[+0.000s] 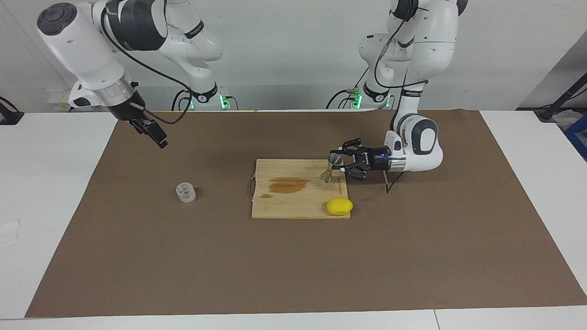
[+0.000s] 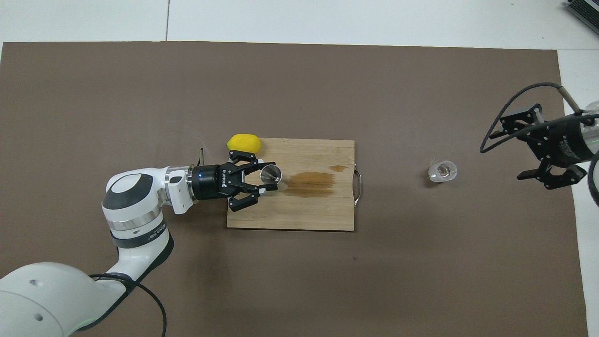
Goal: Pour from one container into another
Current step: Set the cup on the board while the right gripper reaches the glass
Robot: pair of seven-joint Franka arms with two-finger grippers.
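Observation:
My left gripper [image 1: 338, 166] [image 2: 267, 180] lies low and level over the wooden cutting board [image 1: 298, 204] [image 2: 304, 210], shut on the grey metal jigger [image 1: 331, 167] [image 2: 271, 174]. The jigger leans slightly, its lower cone above the board's surface, at the board's end toward the left arm. The clear glass cup [image 1: 185, 192] [image 2: 442, 171] stands alone on the brown mat, toward the right arm's end. My right gripper [image 1: 155, 134] [image 2: 515, 150] hangs open high over the mat's edge, apart from the cup and holding nothing.
A yellow lemon [image 1: 340, 206] [image 2: 243, 142] rests against the board's corner farther from the robots, close to my left gripper. A brown wet stain [image 1: 288, 184] [image 2: 310, 183] marks the board's middle. The board has a wire handle [image 2: 358, 186] facing the cup.

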